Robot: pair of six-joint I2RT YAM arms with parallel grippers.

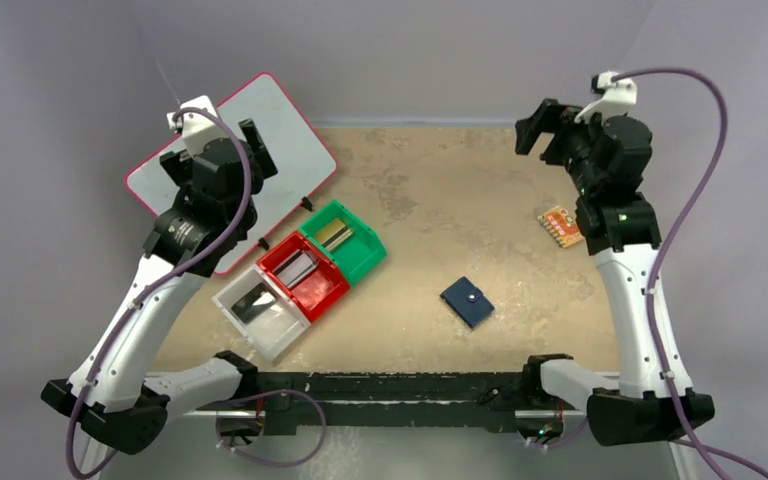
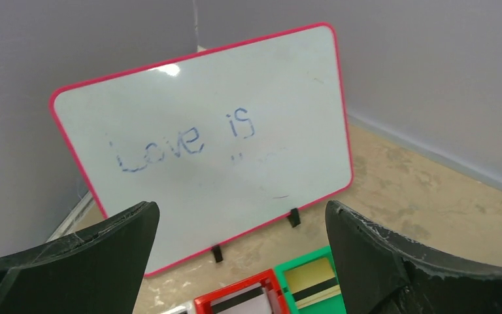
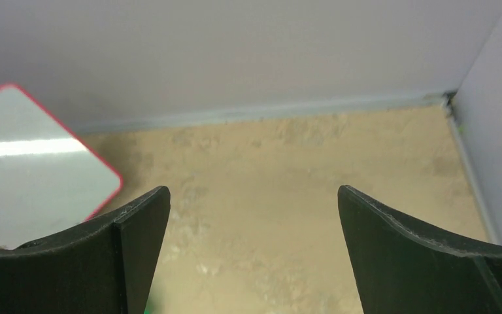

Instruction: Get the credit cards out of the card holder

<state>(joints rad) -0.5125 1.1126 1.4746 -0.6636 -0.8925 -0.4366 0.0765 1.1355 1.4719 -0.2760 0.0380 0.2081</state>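
The navy-blue card holder [image 1: 467, 301] lies folded shut on the tan table, its round snap button facing up, right of centre. It shows only in the top view. Cards lie in three bins: one in the green bin [image 1: 341, 238], one in the red bin [image 1: 302, 273], one in the clear bin [image 1: 257, 307]. The green bin's card [image 2: 308, 282] and the red bin's card [image 2: 238, 301] also show in the left wrist view. My left gripper [image 1: 252, 148] is open and empty, raised over the whiteboard. My right gripper [image 1: 537, 125] is open and empty, raised at the back right, far from the holder.
A pink-framed whiteboard [image 2: 202, 140] reading "Love is" stands at the back left; its corner also shows in the right wrist view [image 3: 36, 163]. An orange patterned piece [image 1: 561, 225] lies by the right arm. Grey walls close the back and sides.
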